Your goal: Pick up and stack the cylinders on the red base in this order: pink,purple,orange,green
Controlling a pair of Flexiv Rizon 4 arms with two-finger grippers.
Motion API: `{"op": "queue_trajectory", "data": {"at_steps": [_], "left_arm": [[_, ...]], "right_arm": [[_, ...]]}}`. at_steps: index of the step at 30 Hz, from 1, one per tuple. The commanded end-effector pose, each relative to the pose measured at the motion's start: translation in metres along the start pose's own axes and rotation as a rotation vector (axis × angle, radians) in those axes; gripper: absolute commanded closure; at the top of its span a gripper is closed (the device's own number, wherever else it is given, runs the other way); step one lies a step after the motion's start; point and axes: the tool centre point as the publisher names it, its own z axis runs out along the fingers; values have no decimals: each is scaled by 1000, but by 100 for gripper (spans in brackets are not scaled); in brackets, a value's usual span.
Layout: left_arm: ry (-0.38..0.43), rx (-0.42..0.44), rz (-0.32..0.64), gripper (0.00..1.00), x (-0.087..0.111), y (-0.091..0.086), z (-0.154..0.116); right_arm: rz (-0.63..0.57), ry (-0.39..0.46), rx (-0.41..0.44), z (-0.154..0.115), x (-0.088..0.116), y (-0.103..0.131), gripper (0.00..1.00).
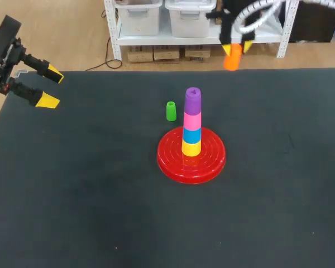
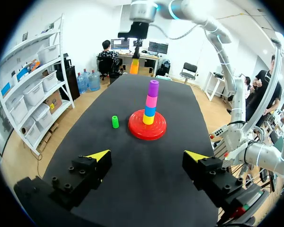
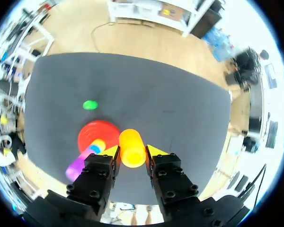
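A stack of yellow, blue, pink (image 1: 192,120) and purple (image 1: 192,101) cylinders stands on the red base (image 1: 191,156) mid-table. The green cylinder (image 1: 171,110) stands alone on the mat just left of the stack. My right gripper (image 1: 234,46) hangs high above the table's far edge, shut on the orange cylinder (image 1: 232,58). In the right wrist view the orange cylinder (image 3: 132,147) sits between both fingers, with the base (image 3: 97,134) and green cylinder (image 3: 89,104) far below. My left gripper (image 1: 49,86) is open and holds nothing at the far left edge; its view shows the stack (image 2: 151,100) ahead.
The black mat (image 1: 89,195) covers the whole table. Wide bare mat lies in front of the base and on both sides.
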Motion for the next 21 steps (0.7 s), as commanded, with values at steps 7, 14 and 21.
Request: {"op": "queue_trajectory", "data": {"at_steps": [7, 14, 21], "left_arm": [[-3, -1, 2, 0, 1, 0, 1], [-3, -1, 2, 0, 1, 0, 1], [-3, -1, 2, 0, 1, 0, 1]], "right_arm": [[-226, -72, 1, -32, 54, 60, 100], [-278, -34, 53, -8, 60, 79, 100], [-289, -34, 50, -6, 61, 86, 100]]}}
